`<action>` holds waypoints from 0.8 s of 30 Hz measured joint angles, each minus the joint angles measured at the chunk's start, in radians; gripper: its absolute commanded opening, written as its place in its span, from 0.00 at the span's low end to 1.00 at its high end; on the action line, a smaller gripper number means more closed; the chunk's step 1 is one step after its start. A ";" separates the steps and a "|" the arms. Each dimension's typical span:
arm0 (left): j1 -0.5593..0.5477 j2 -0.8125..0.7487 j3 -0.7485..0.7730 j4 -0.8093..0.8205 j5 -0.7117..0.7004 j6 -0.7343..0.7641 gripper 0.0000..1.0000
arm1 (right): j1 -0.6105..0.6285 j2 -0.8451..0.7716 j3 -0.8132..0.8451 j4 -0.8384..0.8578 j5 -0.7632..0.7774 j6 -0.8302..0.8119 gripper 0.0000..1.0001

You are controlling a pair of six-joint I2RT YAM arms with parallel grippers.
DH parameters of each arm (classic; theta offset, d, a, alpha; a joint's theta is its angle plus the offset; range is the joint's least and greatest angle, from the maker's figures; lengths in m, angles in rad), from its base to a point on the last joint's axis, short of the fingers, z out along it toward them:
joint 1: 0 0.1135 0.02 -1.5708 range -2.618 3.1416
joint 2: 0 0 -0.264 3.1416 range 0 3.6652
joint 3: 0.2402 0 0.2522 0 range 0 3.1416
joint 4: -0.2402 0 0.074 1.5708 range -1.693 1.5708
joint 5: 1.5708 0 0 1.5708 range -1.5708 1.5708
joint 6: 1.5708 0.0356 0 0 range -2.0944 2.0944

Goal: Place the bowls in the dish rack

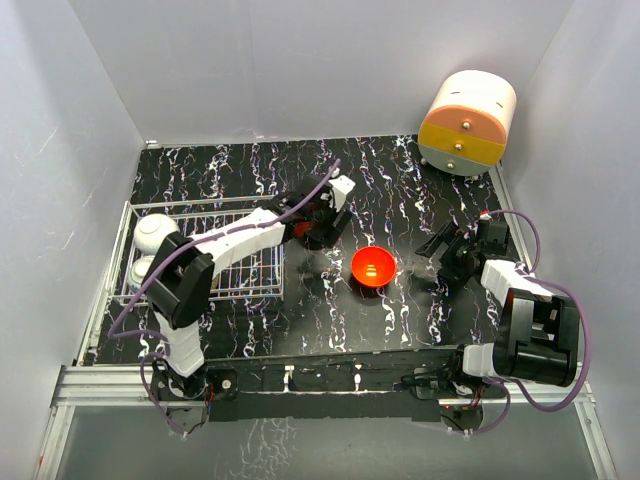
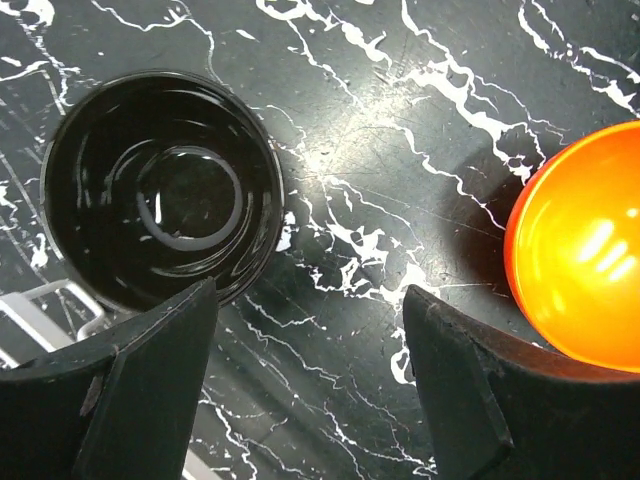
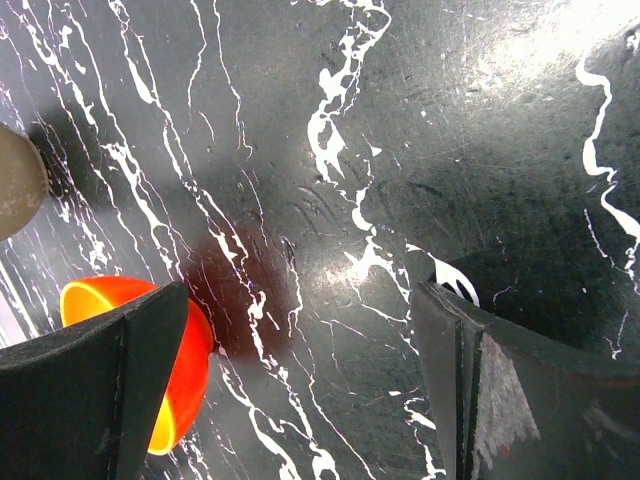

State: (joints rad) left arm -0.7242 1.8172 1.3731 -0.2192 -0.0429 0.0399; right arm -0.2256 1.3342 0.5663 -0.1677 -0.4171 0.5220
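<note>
Marbled tabletop [image 2: 400, 150] — red-orange bowl [image 2: 585, 260] half-cropped

White links, black joints on left arm [image 1: 240, 236] and right arm [image 1: 530, 335], purple cables [image 1: 325, 176], matte black jaws

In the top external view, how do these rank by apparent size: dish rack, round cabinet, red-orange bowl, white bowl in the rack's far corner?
1. dish rack
2. round cabinet
3. red-orange bowl and white bowl: they look about alike, so not ranked.

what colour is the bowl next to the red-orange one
The bowl is glossy black, clearest in the left wrist view.
</note>
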 measured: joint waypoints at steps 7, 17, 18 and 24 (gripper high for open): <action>-0.005 0.107 0.028 0.051 0.020 0.033 0.72 | -0.006 0.001 0.000 0.001 -0.002 0.000 0.98; -0.005 0.197 0.039 0.108 -0.019 0.039 0.44 | -0.011 0.006 0.000 0.006 -0.010 0.002 0.98; -0.005 0.197 0.039 0.116 -0.024 0.038 0.37 | -0.012 0.010 0.001 0.011 -0.013 0.003 0.98; -0.004 0.197 0.022 0.168 -0.069 0.042 0.00 | -0.012 0.016 0.002 0.019 -0.019 0.003 0.98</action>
State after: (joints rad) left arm -0.7280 2.0144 1.3949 -0.0509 -0.1123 0.0822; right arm -0.2379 1.3499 0.5686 -0.1490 -0.4366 0.5255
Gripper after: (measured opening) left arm 0.079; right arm 0.979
